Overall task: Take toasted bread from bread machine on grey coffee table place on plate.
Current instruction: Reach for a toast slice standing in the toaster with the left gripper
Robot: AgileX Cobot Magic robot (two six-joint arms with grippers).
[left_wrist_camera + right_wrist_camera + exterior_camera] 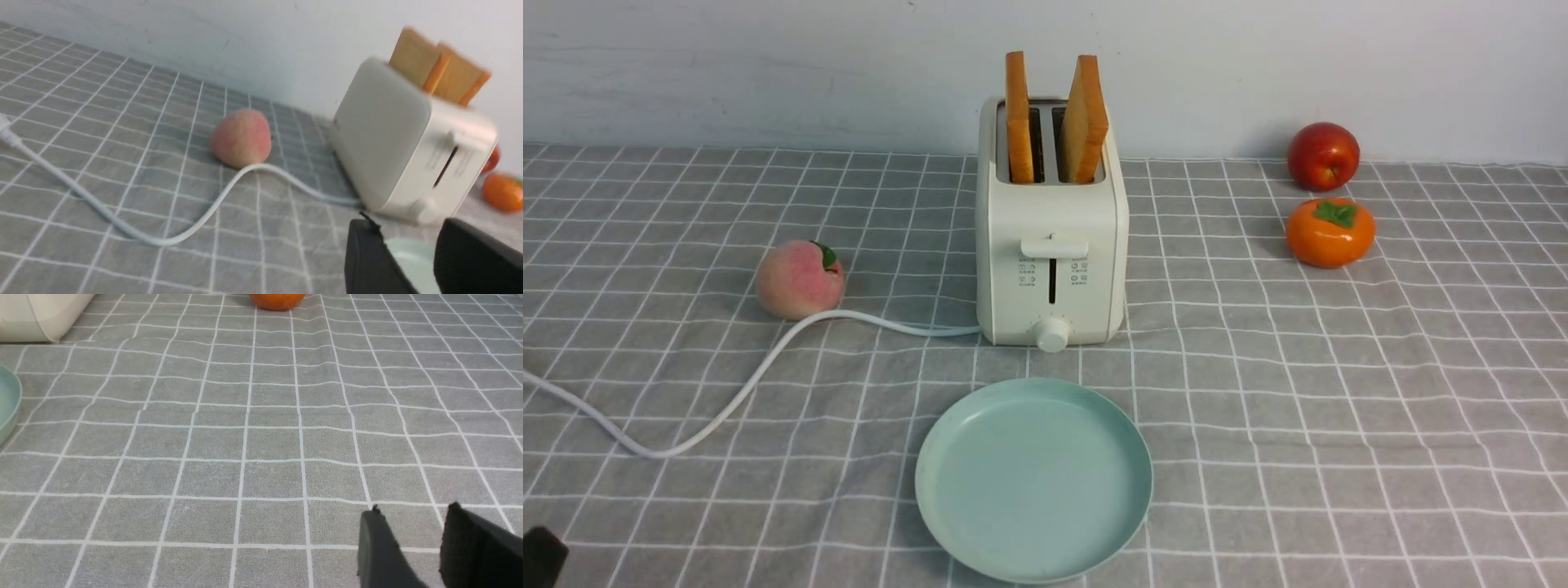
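Observation:
Two slices of toasted bread (1018,118) (1085,120) stand upright in the slots of the cream-white bread machine (1052,245) at the back middle of the grey coffee table (1339,392). The mint-green plate (1034,478) lies empty in front of it. In the left wrist view the bread machine (404,143) and toast (439,67) are at the upper right, and my left gripper (404,228) is open and empty, with the plate (410,261) between its fingers. My right gripper (412,512) is open and empty above bare cloth; the plate's rim (10,400) is far off.
A peach (799,278) sits left of the bread machine, by the white power cord (727,392) that trails to the left edge. A red apple (1323,155) and an orange persimmon (1330,232) sit at the back right. A white wall stands behind the table.

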